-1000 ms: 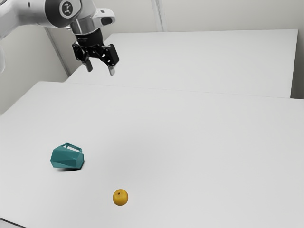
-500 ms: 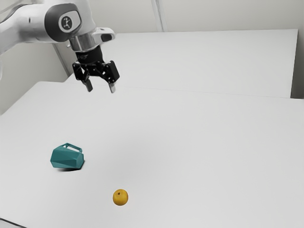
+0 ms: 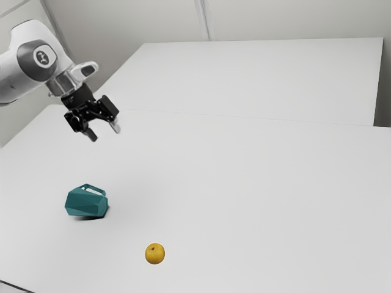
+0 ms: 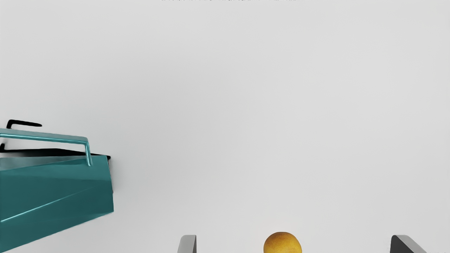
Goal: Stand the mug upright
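Lower and farther toward the exterior view's left than half a second ago, the gripper point(image 3: 104, 133) hangs tilted above the table point(image 3: 244, 183), fingers spread and empty. Below it the mug point(image 3: 86, 202) lies on its side, outside the finger gap, its long axis running roughly along the line between the fingertips, so gripping across its body likely calls for a turn.

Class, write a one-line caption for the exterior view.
The open claw hovers above a table where a teal mug lies sideways.
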Controlling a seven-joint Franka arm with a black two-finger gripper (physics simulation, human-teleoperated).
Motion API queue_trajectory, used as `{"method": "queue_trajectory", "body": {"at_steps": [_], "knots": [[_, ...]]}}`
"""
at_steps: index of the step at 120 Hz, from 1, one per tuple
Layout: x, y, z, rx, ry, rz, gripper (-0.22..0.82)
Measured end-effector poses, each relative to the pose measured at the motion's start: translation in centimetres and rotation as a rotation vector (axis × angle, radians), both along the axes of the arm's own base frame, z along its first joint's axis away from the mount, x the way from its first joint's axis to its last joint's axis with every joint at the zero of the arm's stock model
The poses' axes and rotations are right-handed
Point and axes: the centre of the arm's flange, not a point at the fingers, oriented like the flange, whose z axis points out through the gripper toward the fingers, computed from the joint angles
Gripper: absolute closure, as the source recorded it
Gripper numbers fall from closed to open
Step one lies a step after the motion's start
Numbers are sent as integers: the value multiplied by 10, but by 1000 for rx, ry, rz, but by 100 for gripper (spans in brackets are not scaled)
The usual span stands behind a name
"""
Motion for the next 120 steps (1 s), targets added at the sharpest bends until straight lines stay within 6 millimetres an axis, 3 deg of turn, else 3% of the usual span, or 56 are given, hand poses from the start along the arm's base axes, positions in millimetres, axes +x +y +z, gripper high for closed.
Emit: {"method": "queue_trajectory", "body": {"at_steps": [28,88,120], "knots": [[-11,50,-16,-88,-41,-4,0],[-55,192,-89,-250,-94,9,0],[-74,247,-117,-317,-147,-5,0]]}}
